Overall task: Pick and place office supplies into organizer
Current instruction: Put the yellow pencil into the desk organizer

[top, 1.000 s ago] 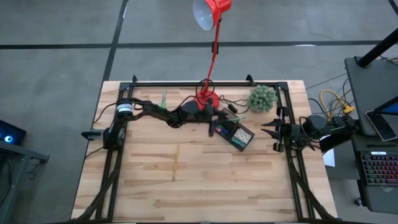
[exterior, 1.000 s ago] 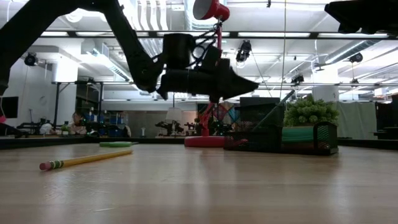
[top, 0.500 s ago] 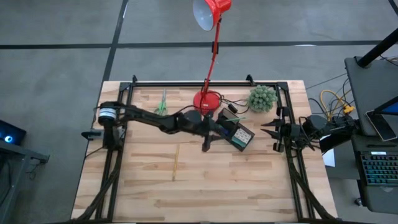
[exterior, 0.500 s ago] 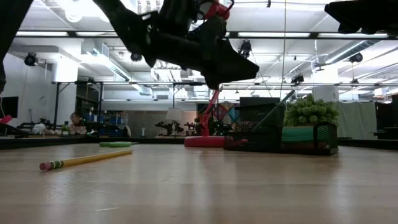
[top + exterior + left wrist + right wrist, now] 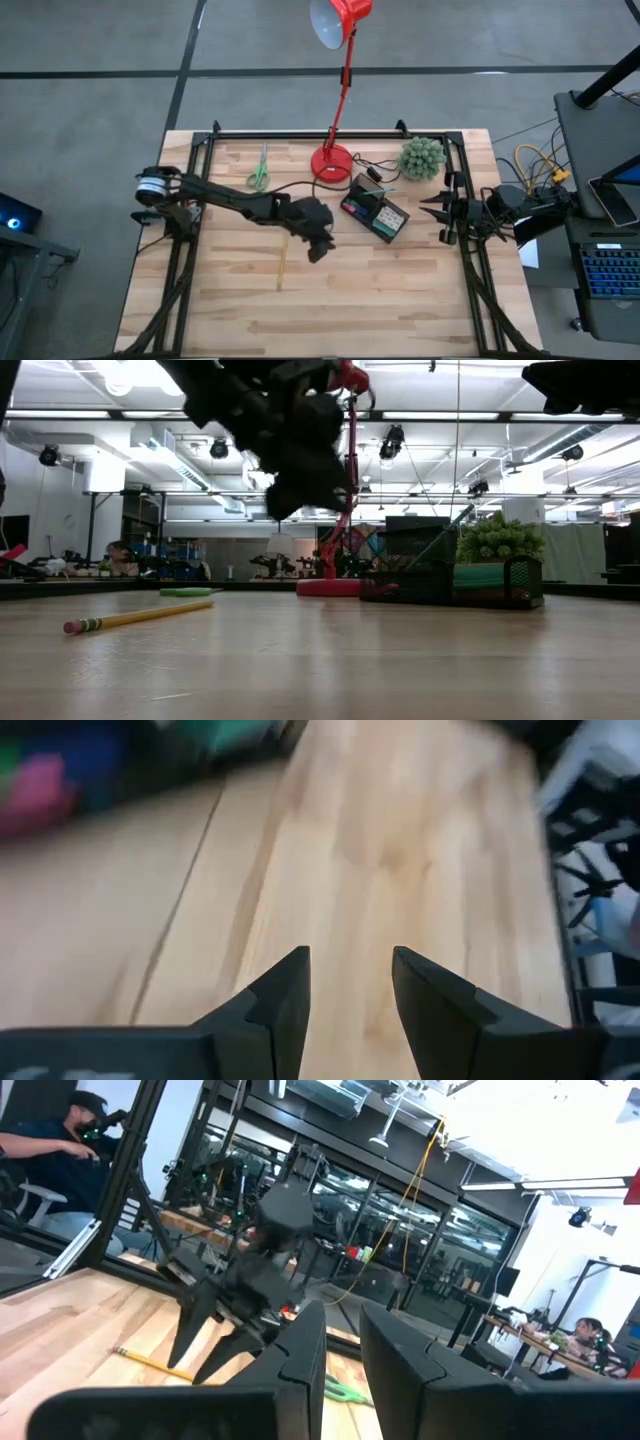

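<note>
The left claw [image 5: 318,250] is hanging parted and empty over the wooden surface [image 5: 400,290], just beside the yellow pencil [image 5: 282,262], apparently approaching a pick. Next it needs lowering astride the pencil, closing, then carrying to the black organizer [image 5: 375,213]. The right claw [image 5: 440,215] is waiting at the surface's edge, slightly parted and empty.

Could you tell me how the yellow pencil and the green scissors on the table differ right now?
The pencil is a thin, straight yellow stick lying in the middle of the table, just beside the left gripper. The scissors have green handles and lie near the table's back edge, left of the lamp base, with neither gripper close to them. Both lie flat on the bare wood, outside the organizer, and neither is held.
</note>
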Controlling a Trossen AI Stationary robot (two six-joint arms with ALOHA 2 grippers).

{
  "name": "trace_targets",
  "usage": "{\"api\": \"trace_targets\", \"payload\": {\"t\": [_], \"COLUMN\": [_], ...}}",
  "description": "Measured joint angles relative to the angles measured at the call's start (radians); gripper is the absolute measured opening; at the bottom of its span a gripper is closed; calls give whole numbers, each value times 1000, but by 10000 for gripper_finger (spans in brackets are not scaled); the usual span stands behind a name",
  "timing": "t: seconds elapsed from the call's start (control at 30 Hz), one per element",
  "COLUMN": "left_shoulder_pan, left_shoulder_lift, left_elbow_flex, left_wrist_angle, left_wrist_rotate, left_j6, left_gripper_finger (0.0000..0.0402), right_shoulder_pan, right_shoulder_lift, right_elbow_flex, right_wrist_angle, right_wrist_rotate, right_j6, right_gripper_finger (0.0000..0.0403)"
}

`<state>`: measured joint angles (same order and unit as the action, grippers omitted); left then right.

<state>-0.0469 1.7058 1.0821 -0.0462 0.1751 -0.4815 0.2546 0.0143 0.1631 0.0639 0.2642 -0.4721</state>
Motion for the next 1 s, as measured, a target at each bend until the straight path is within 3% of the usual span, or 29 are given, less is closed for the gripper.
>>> {"api": "trace_targets", "payload": {"t": [0.3,0.53,0.83,1.0], "left_shoulder_pan": [-35,-67,-109,-131], "left_shoulder_lift": [-24,-30,-29,-25], "left_elbow_flex": [-1,0,1,0], "left_wrist_angle": [-328,-411,-575,-584], "left_wrist_rotate": [-1,-114,-243,-322], "left_j6": [-348,-382,-556,-596], "left_gripper_finger": [128,128,127,128], "right_shoulder_pan": [0,0,0,0], "right_shoulder_lift": [0,0,0,0], "right_elbow_flex": [0,0,0,0], "right_wrist_angle": [0,0,0,0], "right_wrist_rotate": [0,0,0,0], "right_j6": [0,0,-3,-3], "right_gripper_finger": [56,56,56,56]}}
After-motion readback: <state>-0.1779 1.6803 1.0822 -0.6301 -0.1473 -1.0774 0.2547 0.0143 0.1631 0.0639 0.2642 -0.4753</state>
